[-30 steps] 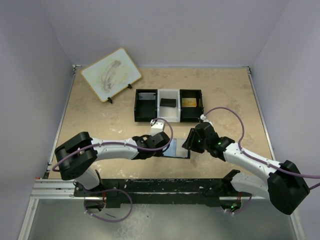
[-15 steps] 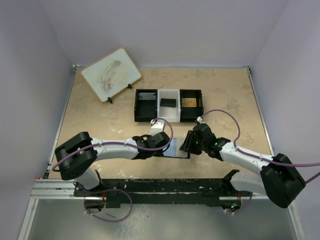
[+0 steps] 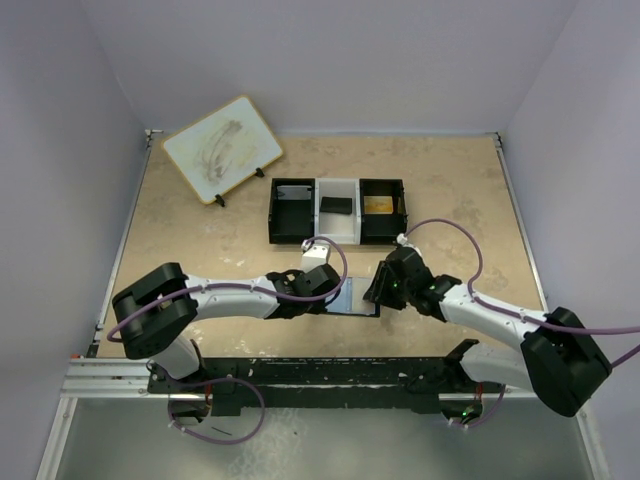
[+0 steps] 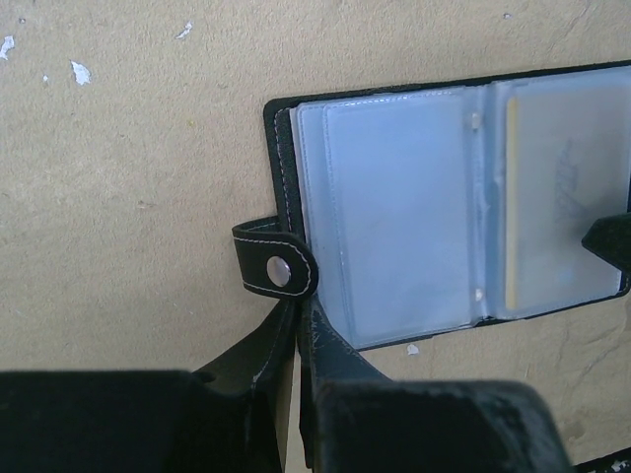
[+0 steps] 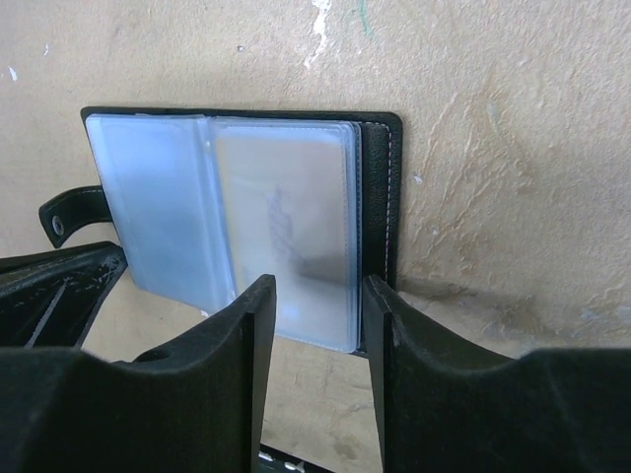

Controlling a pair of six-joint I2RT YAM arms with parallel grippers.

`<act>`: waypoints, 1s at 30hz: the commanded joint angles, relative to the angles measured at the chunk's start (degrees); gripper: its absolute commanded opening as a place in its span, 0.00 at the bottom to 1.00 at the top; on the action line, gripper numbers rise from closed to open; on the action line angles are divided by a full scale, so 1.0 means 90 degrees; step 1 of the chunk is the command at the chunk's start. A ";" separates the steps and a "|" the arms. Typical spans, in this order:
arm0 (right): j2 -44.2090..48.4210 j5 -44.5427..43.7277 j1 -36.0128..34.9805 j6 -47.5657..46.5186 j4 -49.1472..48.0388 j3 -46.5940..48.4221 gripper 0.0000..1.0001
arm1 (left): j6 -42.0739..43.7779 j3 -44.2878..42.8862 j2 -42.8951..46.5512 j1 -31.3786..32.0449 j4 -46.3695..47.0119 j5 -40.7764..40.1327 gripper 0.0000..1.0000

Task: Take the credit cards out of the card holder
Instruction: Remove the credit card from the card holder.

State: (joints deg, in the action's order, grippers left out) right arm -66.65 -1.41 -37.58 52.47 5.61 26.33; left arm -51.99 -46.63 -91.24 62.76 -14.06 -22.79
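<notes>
The card holder (image 3: 355, 298) lies open on the table, black outside with pale blue clear sleeves (image 4: 394, 207). One of the credit cards (image 5: 286, 217), pale with a faint scribble, sits inside the right-hand sleeve. My left gripper (image 4: 294, 317) is shut, its tips at the holder's left edge just under the snap tab (image 4: 279, 271); I cannot tell whether they pinch the cover. My right gripper (image 5: 315, 310) is open and low, its fingers (image 5: 251, 325) straddling the near corner of the right-hand sleeves. In the overhead view the left gripper (image 3: 325, 288) and right gripper (image 3: 380, 285) flank the holder.
A black-and-white three-compartment tray (image 3: 272, 212) stands behind the holder, with a dark item and a yellowish item in it. The small white block just behind my left wrist is part of my arm. A whiteboard on a stand (image 3: 222, 147) leans at the back left.
My right gripper has moved slightly down. The left arm and the holder have stayed in place.
</notes>
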 commanded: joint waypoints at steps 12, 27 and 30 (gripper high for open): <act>0.0306 -0.0553 -0.0005 -0.0151 0.0539 0.0454 0.45 | -0.0062 -0.0226 -0.0111 0.0048 0.0100 -0.0018 0.01; -0.0140 0.0123 -0.0005 -0.0169 -0.0420 0.0029 0.42 | -0.0048 -0.0219 -0.0106 0.0048 0.0071 -0.0041 0.01; -0.0271 0.0078 -0.0010 -0.0142 -0.0419 0.0019 0.41 | -0.0054 -0.0217 -0.0116 0.0048 0.0068 -0.0037 0.01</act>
State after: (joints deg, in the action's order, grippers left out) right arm -68.05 -1.50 -37.58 51.51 4.14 27.00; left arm -51.94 -47.05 -91.92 62.76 -14.31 -22.79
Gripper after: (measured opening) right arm 0.419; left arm 0.011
